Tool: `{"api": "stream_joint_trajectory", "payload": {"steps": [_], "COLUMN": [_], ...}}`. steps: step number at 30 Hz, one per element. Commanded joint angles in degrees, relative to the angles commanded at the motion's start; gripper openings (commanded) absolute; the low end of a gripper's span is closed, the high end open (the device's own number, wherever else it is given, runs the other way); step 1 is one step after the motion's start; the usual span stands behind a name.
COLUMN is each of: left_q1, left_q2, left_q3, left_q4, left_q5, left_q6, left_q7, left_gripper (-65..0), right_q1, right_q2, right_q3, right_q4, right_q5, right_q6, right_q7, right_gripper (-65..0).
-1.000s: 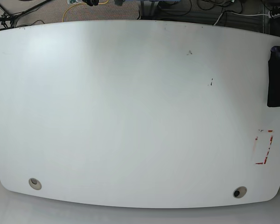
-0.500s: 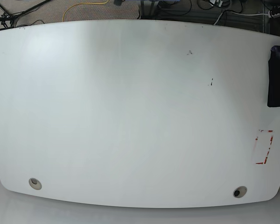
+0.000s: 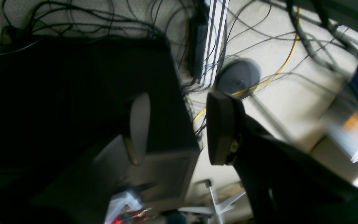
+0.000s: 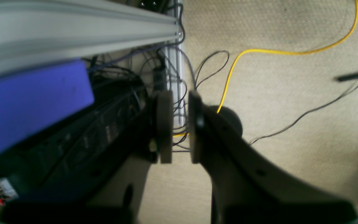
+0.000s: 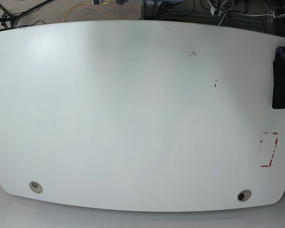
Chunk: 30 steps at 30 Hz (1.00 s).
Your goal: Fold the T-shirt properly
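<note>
The T-shirt (image 5: 282, 78) lies as a black, narrow block at the far right edge of the white table (image 5: 133, 118), partly cut off by the frame. Neither gripper appears in the base view. In the left wrist view my left gripper (image 3: 179, 105) stands open above the floor, its fingers wide apart with nothing between them. In the right wrist view my right gripper (image 4: 179, 102) hangs over the carpet, its pads (image 4: 164, 124) parted by a narrow gap that holds nothing.
A red-outlined mark (image 5: 268, 149) sits near the table's right front. Two round holes (image 5: 35, 186) (image 5: 243, 195) lie along the front edge. Below the left gripper are a dark box (image 3: 73, 109) and tangled cables (image 3: 259, 46). A yellow cable (image 4: 291, 51) crosses the carpet.
The table and the T-shirt look the same. A dark shape at the top edge of the base view has gone out of sight.
</note>
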Motion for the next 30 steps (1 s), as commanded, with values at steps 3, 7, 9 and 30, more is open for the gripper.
{"api": "stream_joint_trajectory", "payload": {"steps": [3, 7, 9, 30], "left_q1": [-2.81, -5.1, -5.8, -6.77], "left_q2": [0.0, 0.09, 0.35, 0.53], "left_q3": [0.53, 3.16, 4.13, 5.27], "left_q4": [-4.04, -6.95, -8.0, -8.0], "left_q5": [0.7, 2.99, 3.6, 3.34], "left_q6": [5.71, 10.11, 10.37, 10.46], "left_q7": [-1.76, -2.81, -3.08, -2.99], "left_gripper": [-38.2, -38.2, -38.2, -38.3], "right_q1": [3.16, 6.07, 7.12, 9.23], "right_q2": [-0.09, -0.09, 0.0, -0.44], "right_q3": [0.0, 0.0, 0.0, -0.09], "right_q4": [-4.57, -8.97, -10.37, -11.52], "right_q5": [-0.18, -0.18, -0.18, -0.18], "right_q6": [-0.53, -0.53, -0.53, -0.53], "right_q7": [0.0, 0.0, 0.0, -0.09], "right_gripper": [-56.4, -56.3, -56.3, -56.3]}}
